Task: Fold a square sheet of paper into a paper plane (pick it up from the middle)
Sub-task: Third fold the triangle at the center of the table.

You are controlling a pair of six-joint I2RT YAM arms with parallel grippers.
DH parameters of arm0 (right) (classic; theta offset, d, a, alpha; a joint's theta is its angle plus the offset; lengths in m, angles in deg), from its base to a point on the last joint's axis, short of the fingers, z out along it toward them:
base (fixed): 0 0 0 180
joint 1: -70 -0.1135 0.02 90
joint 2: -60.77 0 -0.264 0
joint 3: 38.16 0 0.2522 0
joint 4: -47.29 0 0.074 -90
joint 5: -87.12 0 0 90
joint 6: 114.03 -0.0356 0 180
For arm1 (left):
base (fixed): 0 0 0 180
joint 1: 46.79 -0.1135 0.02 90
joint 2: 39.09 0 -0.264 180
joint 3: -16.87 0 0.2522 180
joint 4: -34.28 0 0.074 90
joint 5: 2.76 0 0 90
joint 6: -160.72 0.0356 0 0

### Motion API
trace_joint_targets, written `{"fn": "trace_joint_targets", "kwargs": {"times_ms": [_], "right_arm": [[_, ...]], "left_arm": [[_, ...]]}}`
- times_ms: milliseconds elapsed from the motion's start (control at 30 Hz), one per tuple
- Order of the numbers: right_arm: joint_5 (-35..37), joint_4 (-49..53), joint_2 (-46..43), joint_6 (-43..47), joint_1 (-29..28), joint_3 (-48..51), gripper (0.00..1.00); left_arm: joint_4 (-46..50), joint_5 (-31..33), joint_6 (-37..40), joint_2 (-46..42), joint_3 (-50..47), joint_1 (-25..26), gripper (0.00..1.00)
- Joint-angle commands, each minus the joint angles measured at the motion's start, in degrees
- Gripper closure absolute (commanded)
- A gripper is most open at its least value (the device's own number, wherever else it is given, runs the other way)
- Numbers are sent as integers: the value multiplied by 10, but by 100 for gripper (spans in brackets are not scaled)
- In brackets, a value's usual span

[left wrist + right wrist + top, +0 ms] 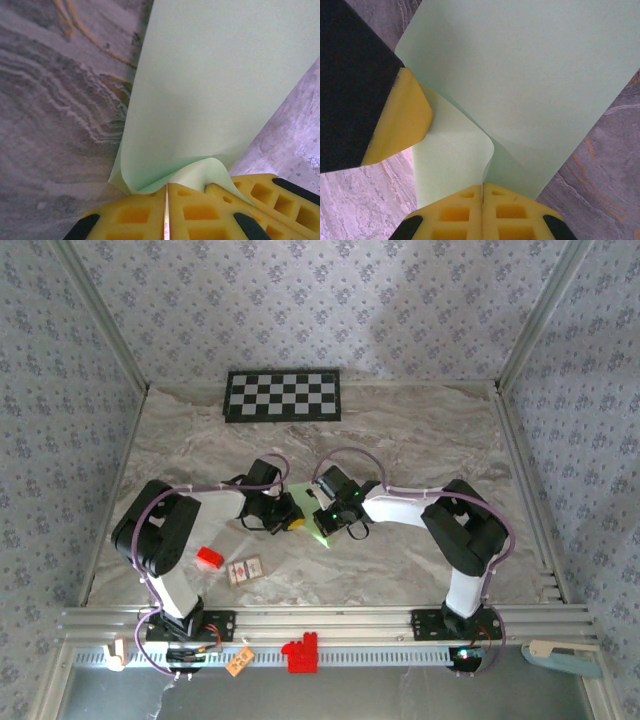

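We see the left gripper point(166, 202) nearly closed on a curled edge of the paper point(210, 90). The right gripper point(483, 196), just beside it, is clamped on the same sheet, which spreads ahead of both over the surface point(50, 125).

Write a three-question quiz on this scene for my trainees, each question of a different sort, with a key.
1. True or false: the left gripper is shut on the square sheet of paper.
2. Where on the table does the checkerboard panel lie? A: at the far edge. B: under the sheet. C: at the near edge.
3. Fill in: the red block lies nearest the base of the ___ arm.

Key: 1 false; 2 A; 3 left.
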Motion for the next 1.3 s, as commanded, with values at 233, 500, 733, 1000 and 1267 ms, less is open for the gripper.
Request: {"fn": "trace_joint_targets", "kwargs": {"times_ms": [233, 500, 733, 1000, 1267], "right_arm": [[-8, 48, -11, -17, 8, -31, 95], [4, 83, -70, -57, 24, -41, 68], [-79, 74, -99, -76, 22, -4, 70], [-111, 68, -60, -82, -11, -3, 81], [-108, 62, -16, -93, -21, -24, 84]], "left_arm": [[79, 48, 18, 21, 6, 0, 90], [107, 69, 21, 32, 9, 1, 90], [108, 79, 7, 38, 6, 1, 91], [108, 87, -3, 46, 1, 2, 92], [111, 87, -2, 53, 1, 2, 92]]}}
